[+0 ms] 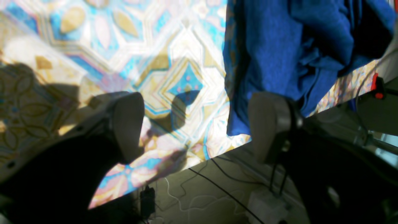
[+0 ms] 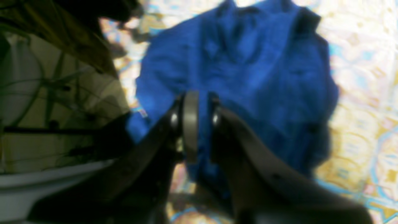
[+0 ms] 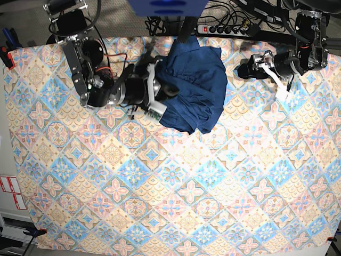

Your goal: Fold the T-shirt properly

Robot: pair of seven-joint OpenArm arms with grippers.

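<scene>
The right tool (image 2: pixel 200 124) is pinching down narrow above the T-shirt (image 3: pixel 192 88), its two fingers nearly together with nothing to be seen between them. In the base view that tool (image 3: pixel 159 90) is hanging above the heap, its arm reaching in from the bench's far corner. The shirt is bunching in a crumpled mound near the far edge of the bench, resting on the patterned tablecloth (image 3: pixel 160 186), with folds and ridges running through it and one edge drooping toward the bench's rim.

Over on the other side, the left tool (image 3: pixel 266 66) is gaping wide, gripping nothing. Its wrist camera is showing both pale fingers (image 1: pixel 129 124) spread far apart above the tablecloth (image 1: pixel 93 46), throwing a hard shadow onto the pattern. The blue fabric (image 1: pixel 279 56) is hanging just beyond the far finger, close to it, though I cannot tell whether it is touching. Past the cloth's edge, cables (image 1: pixel 217 186) are trailing across the floor. At the far side of the bench a power strip (image 3: pixel 224 28) is lying with its leads plugged in.
</scene>
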